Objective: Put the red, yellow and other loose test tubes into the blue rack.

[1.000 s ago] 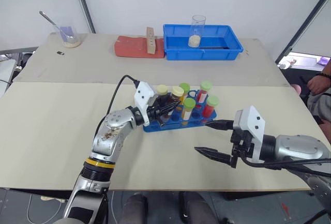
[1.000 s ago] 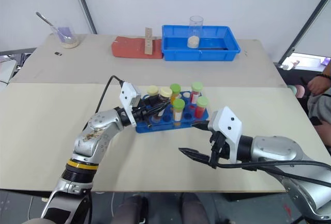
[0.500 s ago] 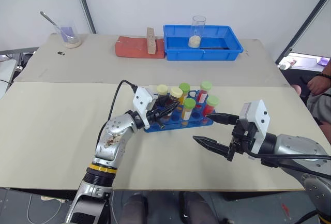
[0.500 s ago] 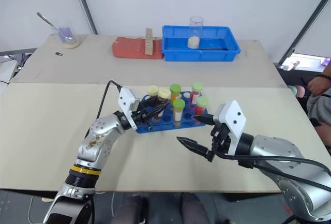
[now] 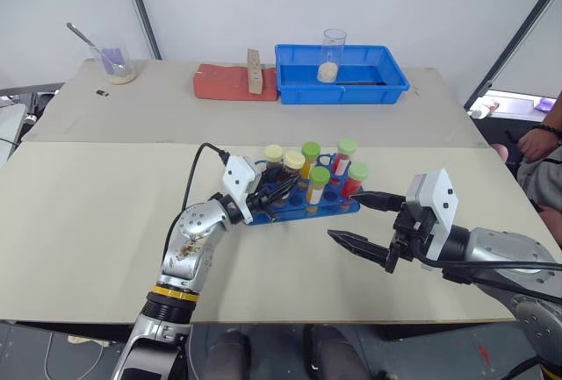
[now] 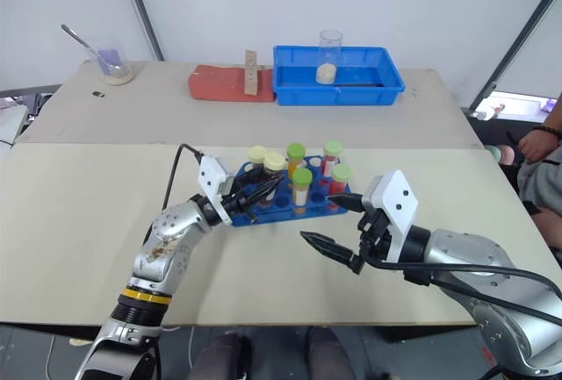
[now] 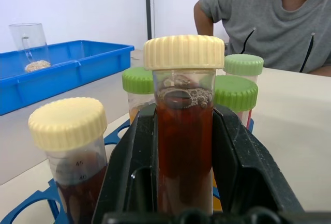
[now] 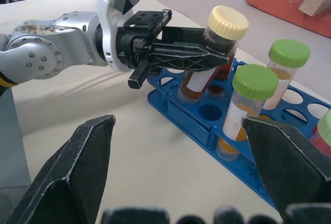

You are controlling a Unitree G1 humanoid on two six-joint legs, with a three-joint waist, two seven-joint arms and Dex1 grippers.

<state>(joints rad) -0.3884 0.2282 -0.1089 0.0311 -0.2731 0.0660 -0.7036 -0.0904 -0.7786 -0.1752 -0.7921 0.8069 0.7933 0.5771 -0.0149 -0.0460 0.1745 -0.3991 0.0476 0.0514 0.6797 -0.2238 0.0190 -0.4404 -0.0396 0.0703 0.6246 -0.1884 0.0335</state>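
Note:
The blue rack [image 5: 303, 205] stands mid-table and holds several capped tubes: green-capped ones [image 5: 320, 175] with yellow, orange or red contents, and a cream-capped one [image 5: 274, 153]. My left gripper [image 5: 284, 190] is shut on a cream-capped tube of brown liquid [image 7: 184, 131]. That tube stands upright at the rack's left end, and its lower end reaches down among the holes [image 8: 199, 87]. My right gripper [image 5: 345, 215] hangs open and empty just right of the rack, above the table, with its fingers [image 8: 77, 172] pointing toward the tubes.
At the back stand a blue bin [image 5: 386, 77] with a clear beaker [image 5: 332, 51] in it, a red slab [image 5: 224, 80] with a wooden block, and a beaker with a spoon [image 5: 116, 62]. A person [image 5: 537, 143] sits past the table's right edge.
My right gripper has turned a little, so its fingertips sit slightly higher and nearer the rack. The left gripper keeps its hold on the brown tube at the rack's left end.

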